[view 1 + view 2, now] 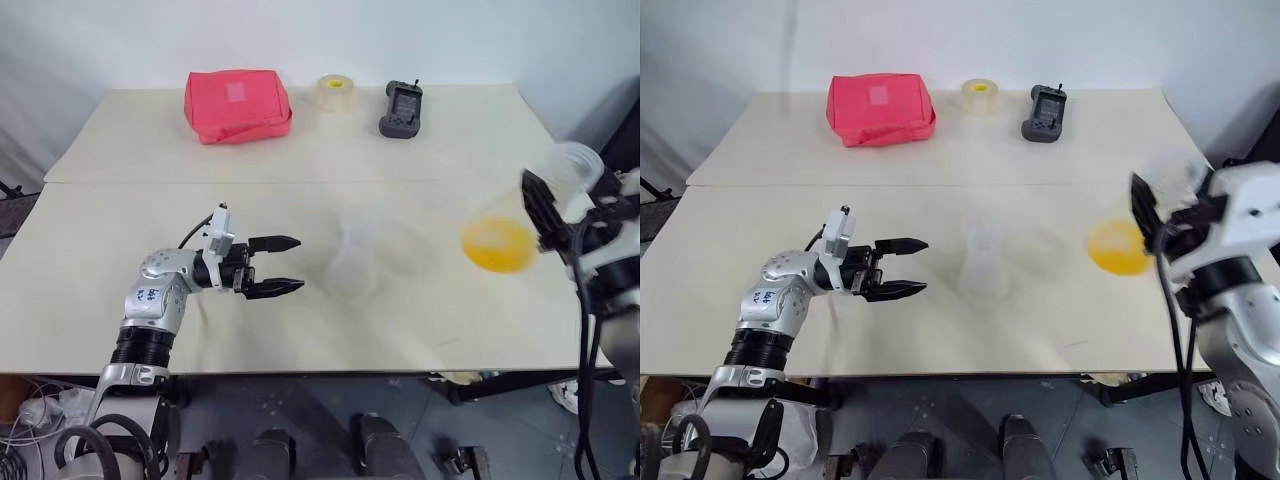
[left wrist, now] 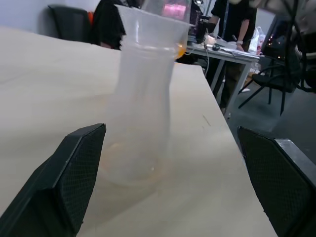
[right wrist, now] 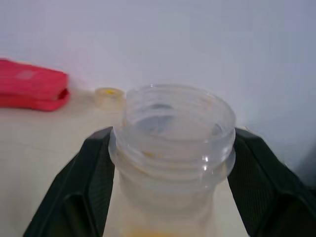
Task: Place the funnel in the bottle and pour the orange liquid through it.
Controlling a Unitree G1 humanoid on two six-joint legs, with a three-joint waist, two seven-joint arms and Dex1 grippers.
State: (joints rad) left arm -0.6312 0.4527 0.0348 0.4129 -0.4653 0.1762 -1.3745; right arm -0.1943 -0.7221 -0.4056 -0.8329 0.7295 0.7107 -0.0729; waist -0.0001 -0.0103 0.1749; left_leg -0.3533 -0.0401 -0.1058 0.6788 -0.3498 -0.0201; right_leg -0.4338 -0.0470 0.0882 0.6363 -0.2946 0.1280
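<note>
The clear bottle (image 1: 355,262) stands upright in the middle of the near table. The see-through funnel (image 2: 153,29) sits in its neck. My left gripper (image 1: 300,264) hovers just left of the bottle, level and pointing at it, open, with nothing between its fingers (image 2: 74,173). At the right edge my right gripper (image 3: 173,168) is shut on the neck of a rounded clear vessel (image 1: 560,175) that is lifted off the table. The orange liquid (image 1: 498,247) pools in the vessel's base, to the right of the bottle and apart from it.
On the far table lie a red pouch (image 1: 237,105), a roll of tape (image 1: 336,91) and a black handheld device (image 1: 402,110). A seam (image 1: 300,182) divides the two tabletops. Beyond the table's right edge, the left wrist view shows people and chairs (image 2: 276,64).
</note>
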